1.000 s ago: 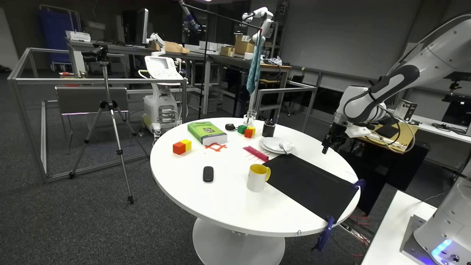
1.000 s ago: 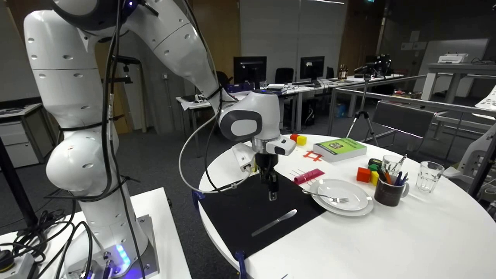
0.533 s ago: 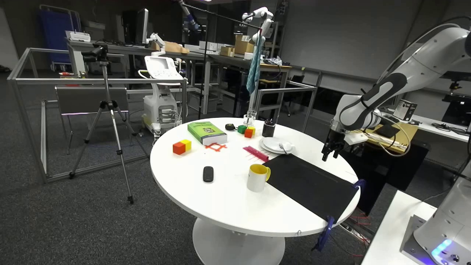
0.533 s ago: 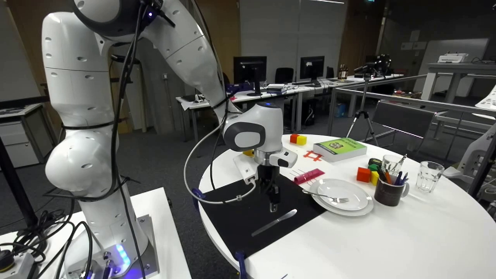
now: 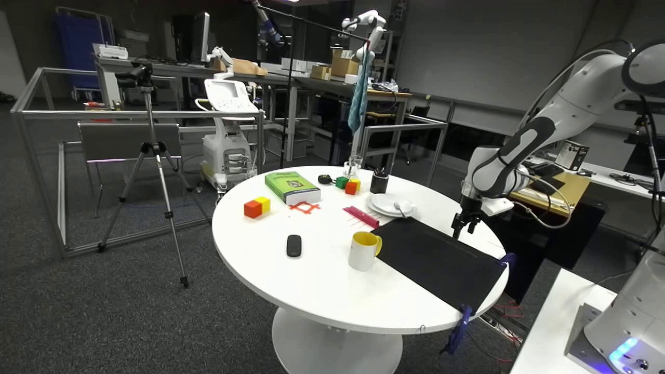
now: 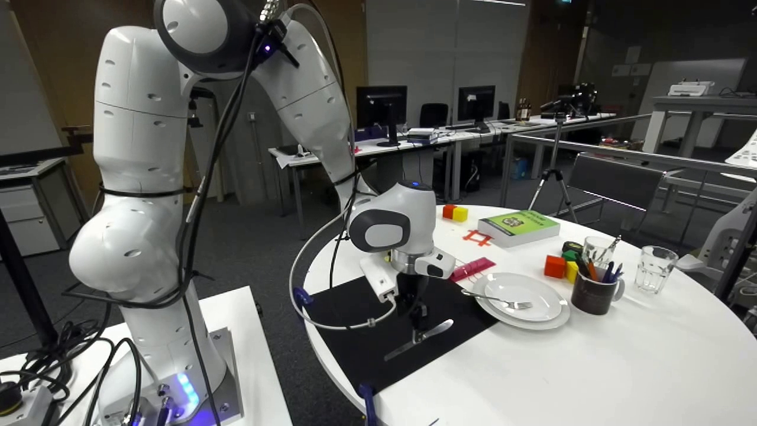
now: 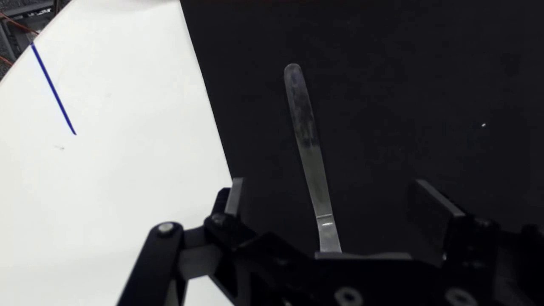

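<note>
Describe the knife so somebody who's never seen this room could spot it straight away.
Start at the round white table and find the big black mat at one edge. On that mat, below the open gripper, lies the knife, a slim strip of grey metal. Unlike the fork on the white plates nearby, it has no tines and lies flat on black.

On the round white bench (image 5: 311,291) sit a fat green book (image 5: 292,188), a red block (image 5: 253,209) right by a yellow block (image 5: 265,204), a white mug (image 5: 361,255) that is yellow inside, two stacked white plates (image 6: 535,287) with a fork (image 6: 502,300) on top, a dark mug (image 6: 592,297) of pens (image 6: 608,273), and two clear glasses (image 6: 655,269).
</note>
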